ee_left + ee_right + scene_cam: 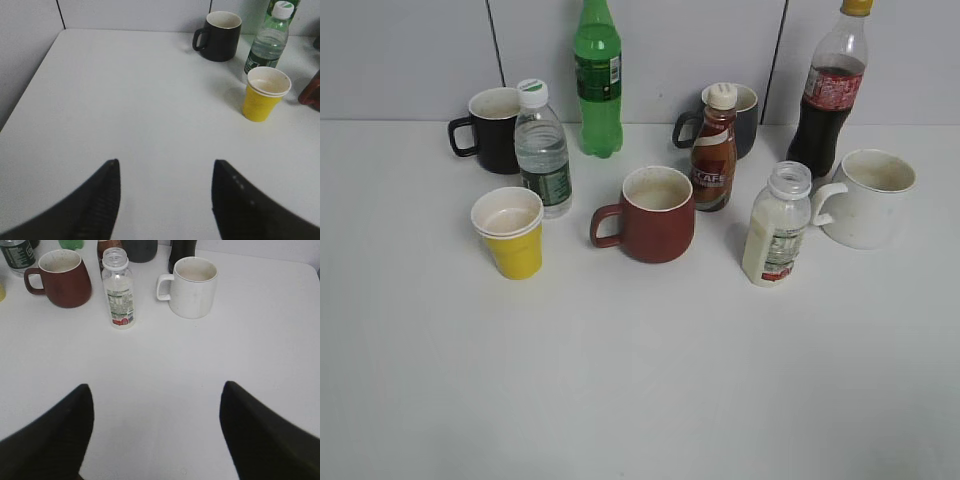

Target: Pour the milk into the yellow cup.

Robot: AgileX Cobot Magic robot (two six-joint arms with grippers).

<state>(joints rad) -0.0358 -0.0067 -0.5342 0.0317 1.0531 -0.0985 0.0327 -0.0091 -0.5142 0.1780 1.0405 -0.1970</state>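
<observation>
At eleven o'clock from our spread, empty right claw (156, 412) stands the uncapped translucent plastic milk bottle (118, 289); our left claw (165, 187), spread and empty, has the yellow paper cup (265, 94) at one o'clock.

The cola bottle (830, 95) and green bottle (597, 75) lose their tops at the frame's edge.

Five bottles (778, 226), four mugs (652, 214), one yellow cup (510, 233).

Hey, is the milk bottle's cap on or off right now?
Off. The milk bottle stands upright by the white mug, its wide neck bare and open; no cap shows nearby.
</observation>
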